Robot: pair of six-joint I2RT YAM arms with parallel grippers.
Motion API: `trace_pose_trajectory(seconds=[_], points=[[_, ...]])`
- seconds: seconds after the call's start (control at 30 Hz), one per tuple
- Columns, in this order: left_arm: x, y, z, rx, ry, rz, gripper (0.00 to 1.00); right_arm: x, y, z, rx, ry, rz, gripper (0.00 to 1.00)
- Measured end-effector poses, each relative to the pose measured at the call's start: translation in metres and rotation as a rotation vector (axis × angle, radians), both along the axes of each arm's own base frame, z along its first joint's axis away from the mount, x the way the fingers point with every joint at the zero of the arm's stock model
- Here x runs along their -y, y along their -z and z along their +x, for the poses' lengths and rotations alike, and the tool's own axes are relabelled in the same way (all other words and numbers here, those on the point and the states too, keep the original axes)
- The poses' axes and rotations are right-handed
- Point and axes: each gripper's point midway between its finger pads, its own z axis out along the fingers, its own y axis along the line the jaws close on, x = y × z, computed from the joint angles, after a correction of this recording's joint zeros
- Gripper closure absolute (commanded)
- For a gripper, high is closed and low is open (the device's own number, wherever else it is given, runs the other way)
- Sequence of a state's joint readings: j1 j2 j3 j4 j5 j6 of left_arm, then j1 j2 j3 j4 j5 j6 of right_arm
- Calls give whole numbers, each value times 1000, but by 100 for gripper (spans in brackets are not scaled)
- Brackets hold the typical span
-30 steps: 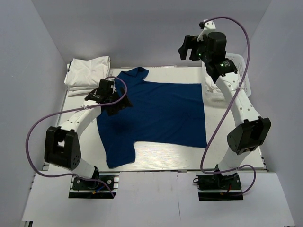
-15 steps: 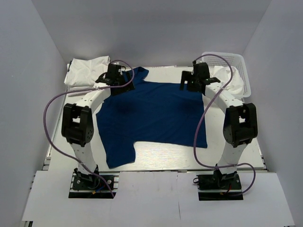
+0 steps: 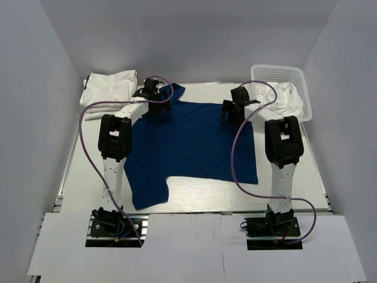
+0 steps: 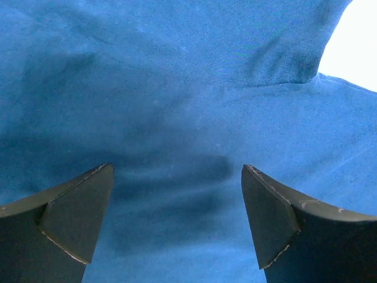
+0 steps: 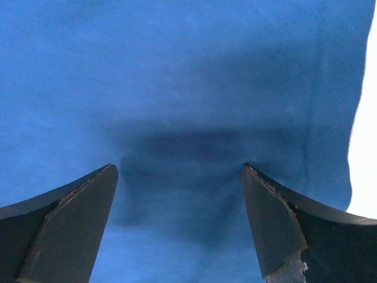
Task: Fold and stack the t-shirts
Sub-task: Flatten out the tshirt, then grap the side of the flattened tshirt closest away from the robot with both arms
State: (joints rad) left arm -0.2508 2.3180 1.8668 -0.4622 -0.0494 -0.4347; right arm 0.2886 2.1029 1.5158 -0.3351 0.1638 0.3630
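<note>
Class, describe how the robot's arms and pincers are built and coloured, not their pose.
The left arm and right arm have white links, black boxy joints and black bases, each trailed by a looping purple cable. The left pincer and right pincer each have two dark wedge-shaped fingers.

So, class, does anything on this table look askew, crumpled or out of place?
Nothing looks damaged. A white t-shirt lies crumpled in the basket, apparently spilling over its near rim. The blue t-shirt lies flat, not yet folded.

We're looking at a solid royal blue t-shirt (image 3: 194, 141), plain white tees (image 3: 109, 88), and a white mesh basket (image 3: 277, 72).
</note>
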Motion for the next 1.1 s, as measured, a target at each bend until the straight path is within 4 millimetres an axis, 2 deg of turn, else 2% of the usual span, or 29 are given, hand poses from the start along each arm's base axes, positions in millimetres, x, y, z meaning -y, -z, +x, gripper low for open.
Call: trace_pose_trajectory(seconds=[0.13,0.33,0.5,0.6,0.77,0.83,0.9,0.93,1.0,1.1], points=[[3,3,5,6,6,-9,0,-10,-2,26,11,-1,8,9],[4,2,13,27,1,-32,0,-13,0,62,29,-14,-33,9],[8,-1,30,63,-2,-82,0,-14,-1,96,83,-35,-73,9],[10,-3,40,81,3,-110,0,-12,-1,104,98,-43,-76,9],[16,-10,60,113,21,-142,0,-11,-2,105,100,-101,-80,9],[17,-14,61,99,26,-140,0,-14,-5,102,104,-142,-77,9],[15,-20,52,85,30,-123,0,-14,-8,88,95,-179,-78,9],[13,-22,41,66,31,-108,0,-14,-14,76,87,-201,-82,9],[10,-31,8,32,34,-88,0,-17,-35,56,109,-239,-81,9],[1,-50,-67,-26,35,-85,0,-28,-79,23,200,-286,-54,9]])
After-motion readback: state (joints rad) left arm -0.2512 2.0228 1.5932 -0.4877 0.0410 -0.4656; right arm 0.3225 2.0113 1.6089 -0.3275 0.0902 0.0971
